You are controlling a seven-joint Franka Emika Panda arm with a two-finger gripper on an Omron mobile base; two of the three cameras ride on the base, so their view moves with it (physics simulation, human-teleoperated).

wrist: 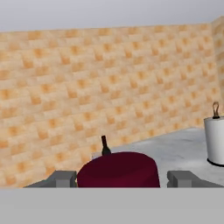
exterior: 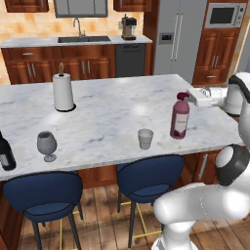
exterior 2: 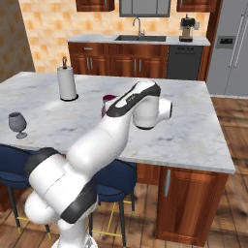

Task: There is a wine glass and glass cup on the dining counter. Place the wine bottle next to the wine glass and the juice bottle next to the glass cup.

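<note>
Currently the gripper sits open astride the juice bottle's cap (bottle upright on the dining counter, near the glass cup); judged next: release or regrasp.

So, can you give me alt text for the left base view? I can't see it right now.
The gripper reaches in from the right at the cap of the juice bottle, which stands on the dining counter right of the glass cup. Further left stand the wine glass and, at the edge, the wine bottle.
</note>
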